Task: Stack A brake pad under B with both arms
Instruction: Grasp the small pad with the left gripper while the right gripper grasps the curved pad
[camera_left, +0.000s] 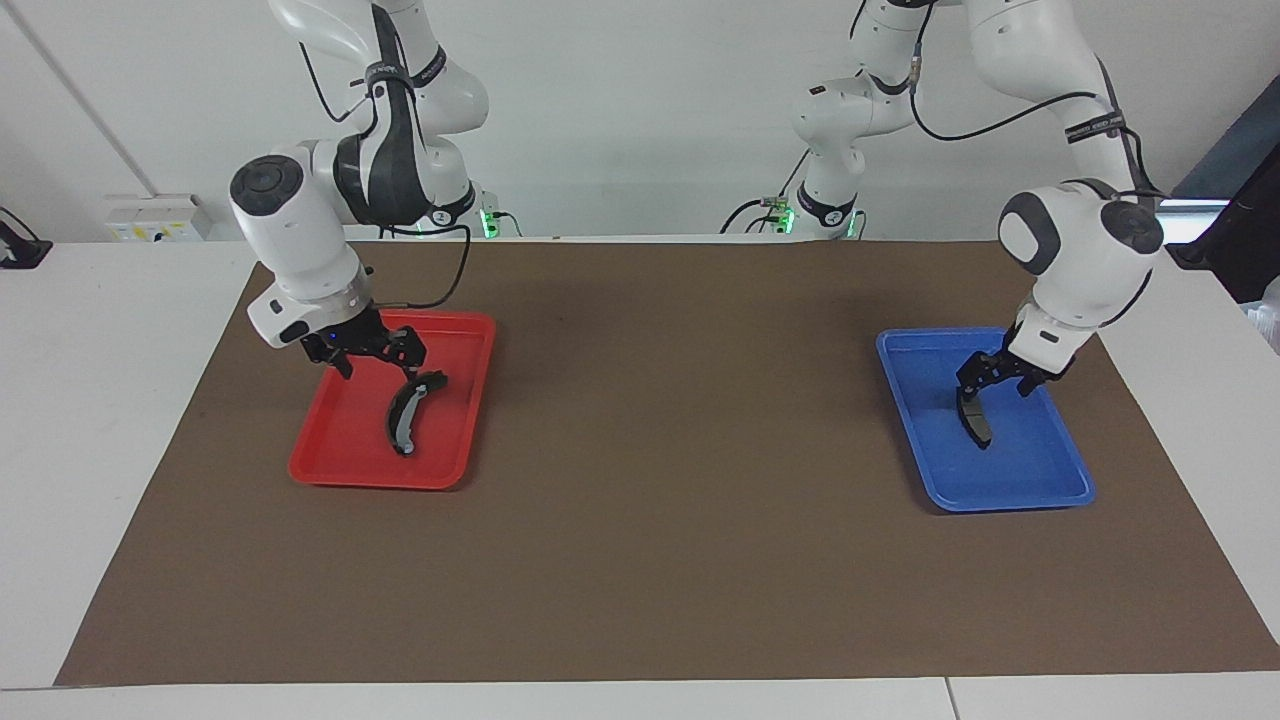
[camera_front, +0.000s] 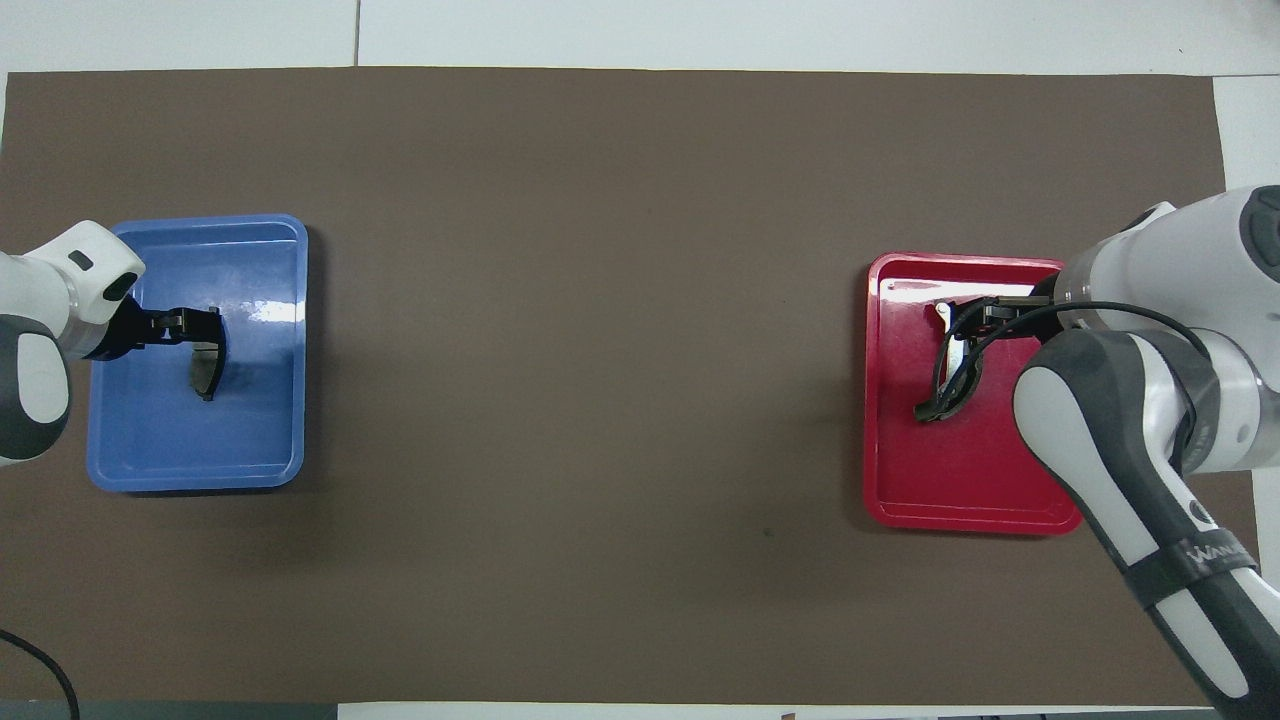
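on the bench (camera_left: 640, 600) a brown mat covers the working area, with a blue tray (camera_left: 1040, 480) toward the left arm's end and a red tray (camera_left: 340, 450) toward the right arm's end, well apart from each other.

the a brake pad (camera_left: 974, 420), short and dark, lies in the blue tray, about in its middle. the left tool (camera_left: 988, 378) is low over the tray at the end of the pad farther from the robots. its fingers stand apart, and the fingertips are still above the pad, so the views do not show a grip on it. in the overhead view the left tool (camera_front: 200, 325) covers the pad's upper end, and the rest of the a brake pad (camera_front: 205, 372) shows below it.

b (camera_left: 405, 412), the long crescent pad with the light grey strip, lies in the red tray. the right tool (camera_left: 375, 360) is above that tray, over the end of b farther from the robots, fingers spread. whether they touch it cannot be told. in the overhead view the right tool (camera_front: 975, 318) and its cable hide much of b (camera_front: 940, 405), and the red tray (camera_front: 900, 480) rim stays visible around them.
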